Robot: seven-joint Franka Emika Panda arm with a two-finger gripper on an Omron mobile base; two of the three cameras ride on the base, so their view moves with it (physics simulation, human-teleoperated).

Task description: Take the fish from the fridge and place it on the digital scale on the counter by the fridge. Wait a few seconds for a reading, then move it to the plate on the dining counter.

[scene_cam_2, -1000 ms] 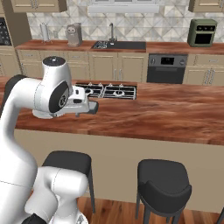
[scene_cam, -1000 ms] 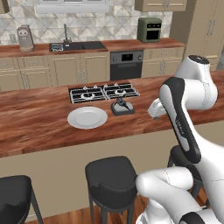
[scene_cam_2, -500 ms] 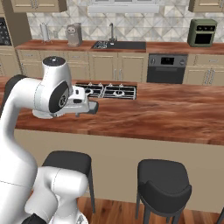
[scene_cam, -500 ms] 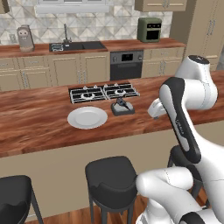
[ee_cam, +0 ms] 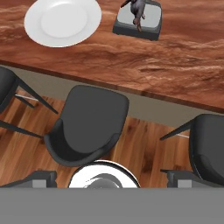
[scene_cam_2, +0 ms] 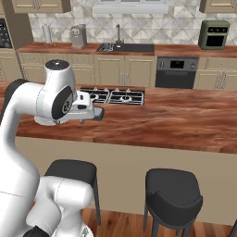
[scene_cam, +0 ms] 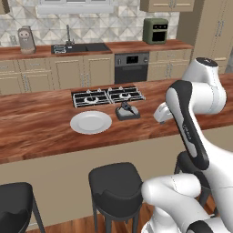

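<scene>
Wood surface (scene_cam: 41, 132) carrying plate (scene_cam: 91, 122); fish (ee_cam: 138, 8) lying on scale (ee_cam: 139, 19), head getting cut off at frame edge; fingers spreading wide, holding nothing.

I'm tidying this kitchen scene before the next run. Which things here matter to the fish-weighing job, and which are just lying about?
Job:
fish, lying on the digital scale
plate, bare, beside the scale
dining counter
gripper, open

Lying about:
gas cooktop
stools
sink
green toaster oven
</scene>
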